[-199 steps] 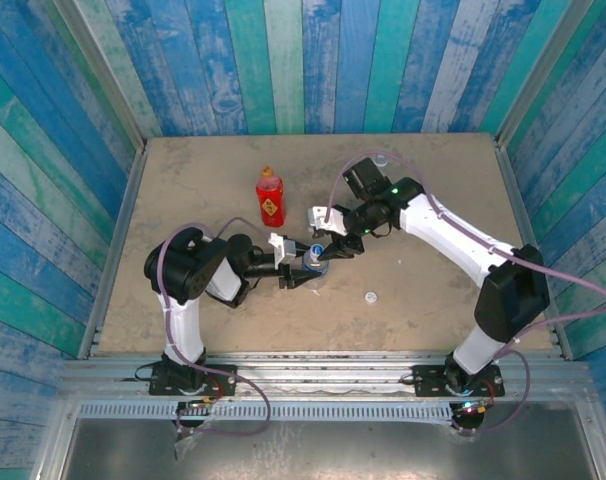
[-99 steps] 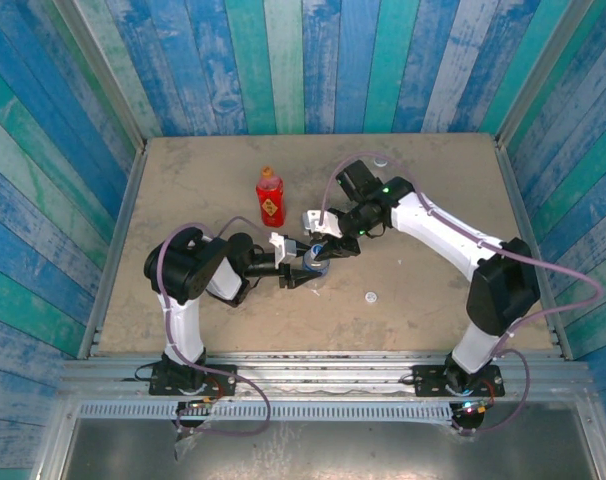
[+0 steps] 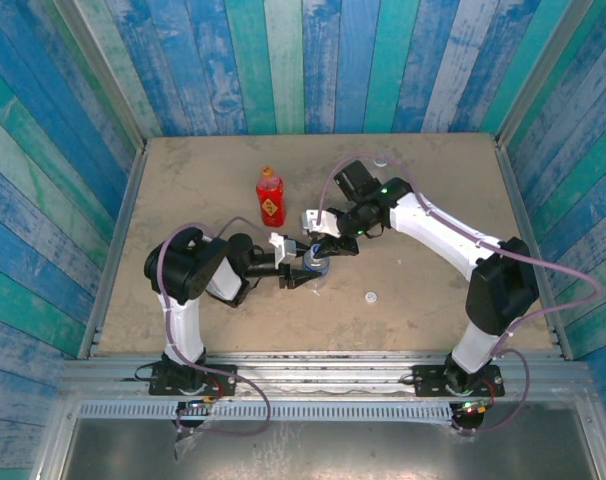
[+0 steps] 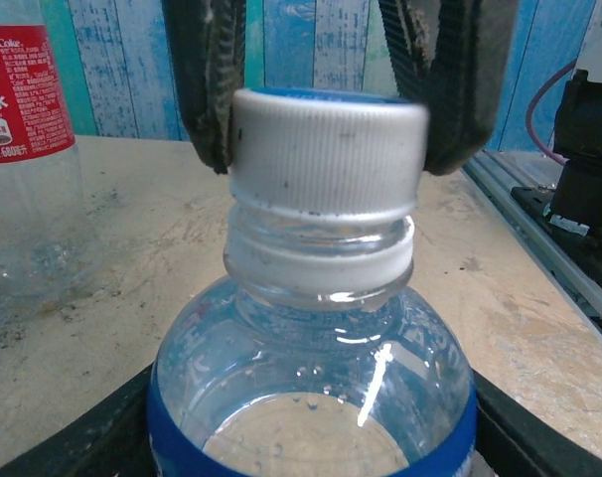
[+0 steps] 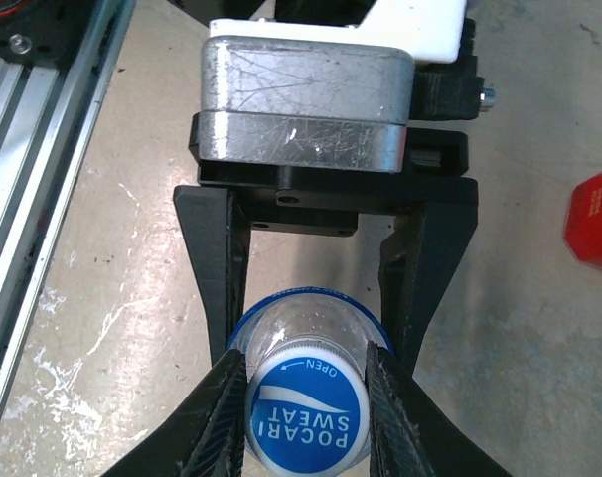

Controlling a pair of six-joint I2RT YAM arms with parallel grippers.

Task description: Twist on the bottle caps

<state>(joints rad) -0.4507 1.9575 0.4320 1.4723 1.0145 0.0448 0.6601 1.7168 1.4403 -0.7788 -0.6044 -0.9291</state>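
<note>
The short clear bottle with the blue label point(image 3: 315, 268) point(image 4: 311, 378) stands upright at mid-table, and my left gripper point(image 3: 305, 268) point(image 4: 311, 447) is shut on its body, black fingers point(image 5: 218, 258) on either side. Its blue cap point(image 5: 309, 415) point(image 4: 326, 149) sits on the neck, and my right gripper point(image 3: 323, 247) point(image 5: 309, 422) is shut on it from above, pads point(image 4: 208, 79) pressed against its ribbed white side. The all-red bottle point(image 3: 270, 199) point(image 5: 594, 219) stands behind with an orange-brown cap point(image 3: 267, 171) on top. A white cap point(image 3: 370, 296) lies loose on the table. The clear bottle with the red label point(image 4: 23, 129) point(image 3: 381, 158) stands at the back.
The sandy tabletop point(image 3: 203, 180) is walled in by blue and green planks point(image 3: 283, 60). A metal rail point(image 3: 313, 362) point(image 5: 43, 119) runs along the near edge by both arm bases. The right arm's white links point(image 3: 443, 235) arch over the right half of the table.
The right arm's wrist and forearm have shifted a little to the left while its gripper stays on the blue cap. The left arm and the bottle have not moved.
</note>
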